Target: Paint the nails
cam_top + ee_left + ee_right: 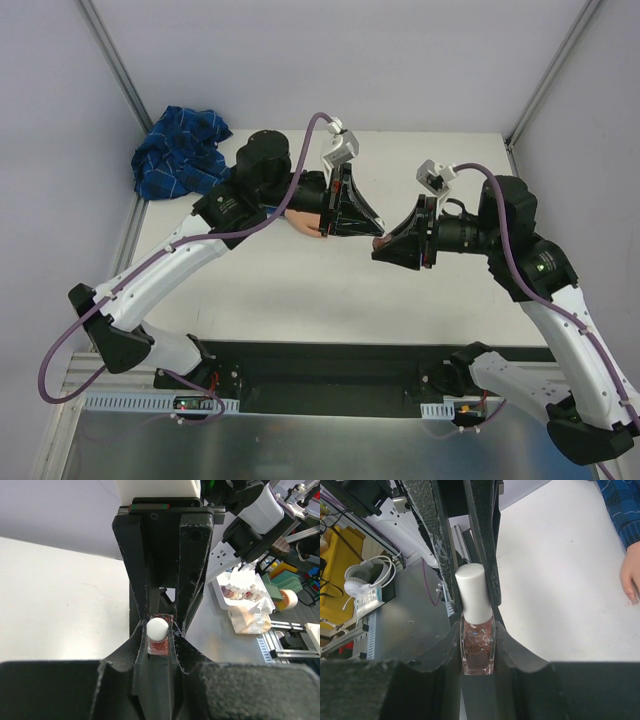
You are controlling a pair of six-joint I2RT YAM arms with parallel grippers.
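A small glass polish bottle [478,652] with reddish glitter polish and a white cap [474,599] hangs in the air between both grippers. My right gripper [478,645] is shut on the glass body. My left gripper [159,630] is shut on the white cap [157,628]. In the top view the two grippers, left [368,232] and right [388,250], meet tip to tip over the table's middle. The pale peach fake hand [303,226] lies just behind, mostly hidden by the left gripper. One pinkish fingertip nail [632,598] shows at the right edge of the right wrist view.
The blue plaid sleeve [180,150] is bunched at the back left corner. A black base plate [330,365] runs along the near edge. Off the table, a white tray of small bottles [242,587] and a packet [250,621] sit on a bench.
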